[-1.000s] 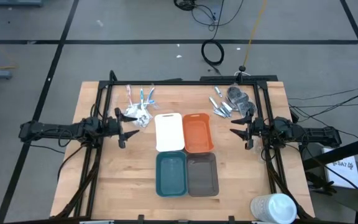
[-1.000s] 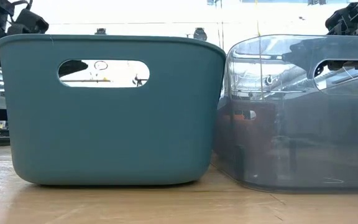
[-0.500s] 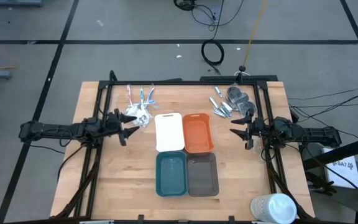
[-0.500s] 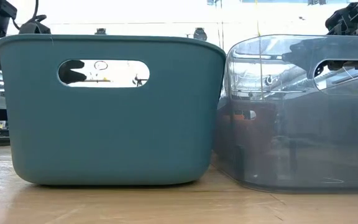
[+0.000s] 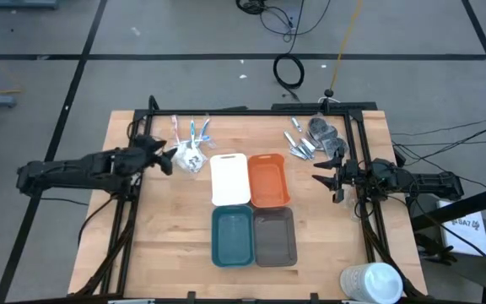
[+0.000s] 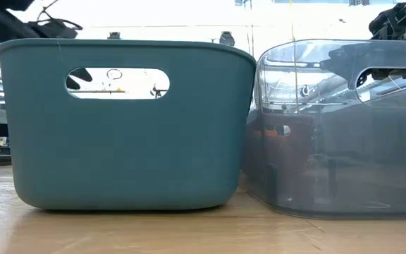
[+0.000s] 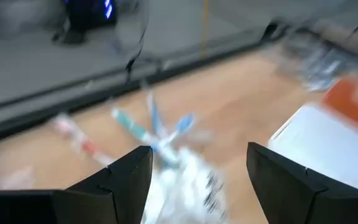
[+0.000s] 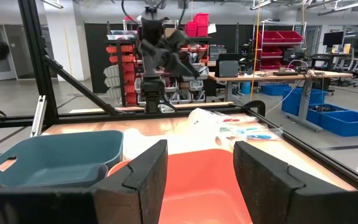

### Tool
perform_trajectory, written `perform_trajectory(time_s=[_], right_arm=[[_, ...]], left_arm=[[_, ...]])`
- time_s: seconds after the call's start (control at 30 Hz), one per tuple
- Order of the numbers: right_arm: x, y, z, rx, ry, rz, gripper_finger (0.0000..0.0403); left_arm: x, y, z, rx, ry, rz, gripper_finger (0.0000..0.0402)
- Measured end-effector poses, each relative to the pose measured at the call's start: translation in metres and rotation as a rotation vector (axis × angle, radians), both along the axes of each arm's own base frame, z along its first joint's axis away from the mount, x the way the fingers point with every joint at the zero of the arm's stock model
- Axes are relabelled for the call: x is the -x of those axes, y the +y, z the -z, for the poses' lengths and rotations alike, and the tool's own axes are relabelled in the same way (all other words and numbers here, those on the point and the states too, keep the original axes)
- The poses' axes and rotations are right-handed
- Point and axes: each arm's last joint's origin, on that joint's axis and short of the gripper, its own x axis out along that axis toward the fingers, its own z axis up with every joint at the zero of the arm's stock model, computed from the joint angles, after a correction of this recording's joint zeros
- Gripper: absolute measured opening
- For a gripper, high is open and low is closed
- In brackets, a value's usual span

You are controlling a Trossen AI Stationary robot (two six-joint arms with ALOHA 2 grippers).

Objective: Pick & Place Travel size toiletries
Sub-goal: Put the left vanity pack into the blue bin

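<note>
Task at start: white tray (image 5: 229, 179), orange tray (image 5: 267, 179), teal tray (image 5: 233, 234), grey tray (image 5: 275, 236) show nothing inside. Left gripper (image 5: 164, 157) fingers apart, empty; white sachets (image 5: 191, 157) just ahead, pink and blue sticks (image 5: 191, 129) beyond. Right gripper (image 5: 326, 178) apart, idle; silver and dark grey pieces (image 5: 315, 137) near it.

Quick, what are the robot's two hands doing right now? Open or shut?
Left gripper: open, holding nothing, just left of the white sachets.
Right gripper: open, holding nothing, waiting beside the orange tray.
</note>
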Motion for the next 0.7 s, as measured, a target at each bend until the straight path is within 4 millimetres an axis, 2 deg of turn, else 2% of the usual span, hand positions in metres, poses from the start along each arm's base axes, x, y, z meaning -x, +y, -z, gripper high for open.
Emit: perform_trajectory(time_s=[0.2,0.3,0.4,0.7], right_arm=[[0.000,0.000,0.000,0.000,0.000,0.000,0.0174],[0.000,0.000,0.000,0.000,0.000,0.000,0.0172],[0.000,0.000,0.000,0.000,0.000,0.000,0.0173],[0.000,0.000,0.000,0.000,0.000,0.000,0.0172]], left_arm=[[-0.036,0.019,0.011,0.085,0.264,-0.085,0.0255],[-0.049,0.029,0.018,0.154,0.331,-0.100,0.0255],[-0.056,0.035,0.025,0.227,0.374,-0.101,0.0255],[-0.058,0.047,0.045,0.355,0.406,-0.282,0.0255]])
